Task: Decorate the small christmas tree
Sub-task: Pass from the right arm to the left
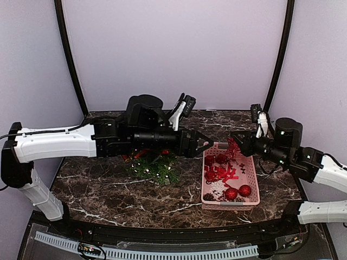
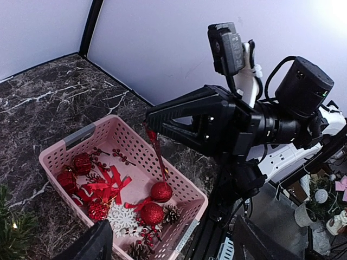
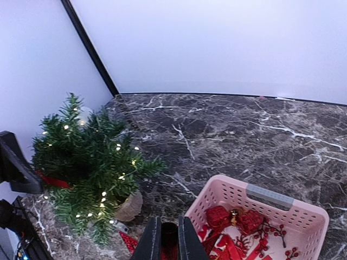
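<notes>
Two grippers meet close above the far edge of the pink basket (image 1: 230, 206) in the top view. The left gripper (image 1: 205, 144) stands spread and holds nothing. The right gripper (image 1: 234, 142) is pressed together on a flat red star (image 1: 233, 148). The small christmas tree (image 1: 157, 167) stands just left of the basket, partly under the left arm (image 1: 124, 138). I think this arm blocks the way to the tree, so a careless move can knock the tree over or bump the two grippers together.

From the left wrist, the star, seen edge-on, hangs from the right gripper in front of a red glitter ball (image 2: 161, 191) among the other ornaments (image 2: 89, 189) inside the basket. The star can slip from the pinch.

From the right wrist, the right gripper's fingers (image 3: 149, 238) almost touch, with something dark red between them. The tree is left of the basket on a small burlap base (image 3: 130, 206). It looks light and may tip under a push.
</notes>
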You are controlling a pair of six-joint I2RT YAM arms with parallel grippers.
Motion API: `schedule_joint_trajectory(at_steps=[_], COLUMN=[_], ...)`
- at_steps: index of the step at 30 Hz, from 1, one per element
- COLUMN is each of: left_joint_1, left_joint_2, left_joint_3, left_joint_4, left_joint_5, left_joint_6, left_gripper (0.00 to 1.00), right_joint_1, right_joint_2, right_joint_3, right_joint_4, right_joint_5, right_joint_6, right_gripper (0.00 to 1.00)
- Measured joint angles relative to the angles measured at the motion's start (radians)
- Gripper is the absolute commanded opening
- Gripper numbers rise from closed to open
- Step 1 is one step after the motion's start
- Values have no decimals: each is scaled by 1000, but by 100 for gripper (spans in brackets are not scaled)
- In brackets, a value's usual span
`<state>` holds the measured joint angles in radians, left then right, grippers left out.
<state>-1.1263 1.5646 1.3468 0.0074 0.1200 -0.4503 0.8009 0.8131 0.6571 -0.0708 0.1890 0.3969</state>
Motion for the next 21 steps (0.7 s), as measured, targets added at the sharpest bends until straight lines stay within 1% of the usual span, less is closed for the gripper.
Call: schedule_joint_trajectory(at_steps=[4, 7, 12, 14, 16, 17, 18, 19, 20, 21], left_joint_1=[-1, -1, 0, 0, 0, 0, 0, 0, 0, 0], left_joint_2=[64, 114, 184, 224, 253, 262, 269, 277, 283, 290], left_joint_3=[71, 134, 198, 240, 262, 267, 269, 270, 270, 270], left_joint_4=[-9, -6, -12, -33, -47, -55, -60, -64, -69, -70], left_joint_5=[3, 4, 3, 0, -1, 0, 0, 1, 2, 2], left_joint_6=[-20, -27, -29, -29, -29, -30, -32, -32, -37, -38], left_gripper=[83, 83, 83, 80, 70, 66, 60, 58, 53, 51], right_joint_1=[3, 4, 5, 5, 5, 5, 5, 5, 5, 5], right_joint_2=[-11, -17, -22, -22, -22, -22, -22, -20, -18, -17], right_joint_3=[5, 5, 5, 5, 5, 5, 5, 6, 8, 9], right_joint_4=[20, 20, 22, 22, 26, 27, 29, 30, 31, 33], right_joint_5=[-76, -93, -104, -108, -114, -117, -119, -122, -124, -126], right_joint_6=[0, -1, -11, -18, -23, -24, -25, -26, -27, -27], right_gripper=[8, 8, 9, 9, 9, 9, 9, 9, 9, 9])
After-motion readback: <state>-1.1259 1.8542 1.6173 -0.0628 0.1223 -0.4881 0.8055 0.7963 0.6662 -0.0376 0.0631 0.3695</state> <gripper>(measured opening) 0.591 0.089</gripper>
